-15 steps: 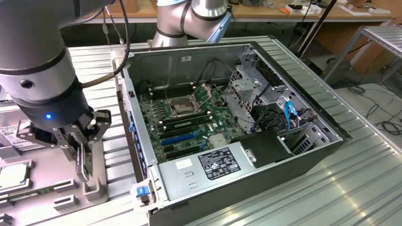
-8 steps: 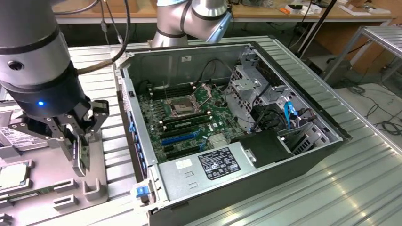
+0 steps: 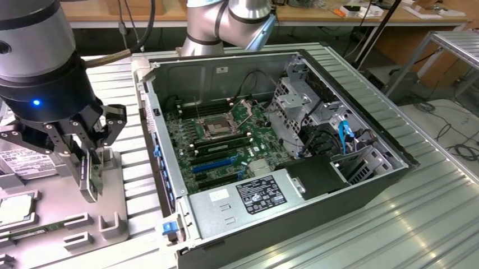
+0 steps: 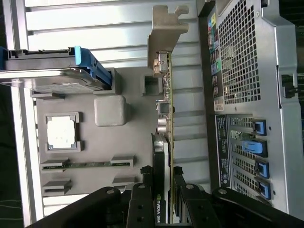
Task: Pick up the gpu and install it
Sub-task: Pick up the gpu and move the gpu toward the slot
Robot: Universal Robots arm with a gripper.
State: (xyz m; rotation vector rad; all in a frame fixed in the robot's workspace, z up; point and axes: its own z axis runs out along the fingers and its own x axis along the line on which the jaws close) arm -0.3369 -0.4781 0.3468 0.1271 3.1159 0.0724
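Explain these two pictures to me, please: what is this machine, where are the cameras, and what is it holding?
It is a robot arm working beside an open computer case. One picture comes from a camera standing off the arm. The other comes from a camera on its wrist, looking along the jaws. The jaws are closed on the gpu, a thin card seen edge-on, at a grey parts tray. The tray also holds a hard drive, a processor chip and a memory stick.

A long wooden bench (image 3: 314,14) runs along the far side, and black cables (image 3: 465,150) trail over the grey floor (image 3: 456,89) at the exterior view's right.
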